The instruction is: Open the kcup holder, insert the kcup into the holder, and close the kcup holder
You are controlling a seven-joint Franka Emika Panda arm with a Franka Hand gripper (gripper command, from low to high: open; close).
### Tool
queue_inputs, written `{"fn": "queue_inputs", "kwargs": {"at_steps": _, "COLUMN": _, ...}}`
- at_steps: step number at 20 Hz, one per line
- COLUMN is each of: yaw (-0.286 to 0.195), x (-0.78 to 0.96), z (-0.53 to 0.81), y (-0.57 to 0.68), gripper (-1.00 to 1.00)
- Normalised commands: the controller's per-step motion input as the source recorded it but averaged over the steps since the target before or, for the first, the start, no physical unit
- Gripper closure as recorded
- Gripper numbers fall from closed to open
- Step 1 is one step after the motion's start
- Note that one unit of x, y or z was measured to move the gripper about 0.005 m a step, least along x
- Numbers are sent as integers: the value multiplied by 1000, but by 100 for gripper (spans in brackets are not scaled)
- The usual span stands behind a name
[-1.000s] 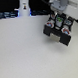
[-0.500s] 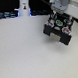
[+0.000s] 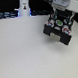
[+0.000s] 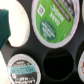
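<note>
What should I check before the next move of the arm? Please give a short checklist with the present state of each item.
1. The kcup holder is open: ok; the wrist view shows its round slots.
2. A free slot exists: ok; one dark empty hole lies between filled pods.
3. Neighbouring pods sit in their slots: ok.
4. The kcup is held in the gripper: cannot tell; a green and whitish shape is at the edge, blurred.
5. Gripper is above the holder: ok in the exterior view.
6. Gripper open or shut: cannot tell.

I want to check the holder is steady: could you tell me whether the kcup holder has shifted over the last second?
No. The kcup holder sits at the same spot relative to the white robot arm base in the exterior view.
</note>
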Motion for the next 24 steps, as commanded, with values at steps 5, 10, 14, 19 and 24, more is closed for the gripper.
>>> {"fn": "queue_inputs", "kwargs": {"at_steps": 5, "yaw": 49, "x": 532, "z": 404, "y": -426, "gripper": -100}}
{"fn": "queue_inputs", "kwargs": {"at_steps": 10, "yaw": 30, "x": 278, "z": 177, "y": -264, "gripper": -100}}
{"fn": "queue_inputs", "kwargs": {"at_steps": 14, "yaw": 15, "x": 209, "z": 114, "y": -107, "gripper": -100}}
{"fn": "queue_inputs", "kwargs": {"at_steps": 19, "yaw": -1, "x": 403, "z": 213, "y": -185, "gripper": -100}}
{"fn": "queue_inputs", "kwargs": {"at_steps": 24, "yaw": 5, "x": 509, "z": 69, "y": -223, "gripper": -100}}
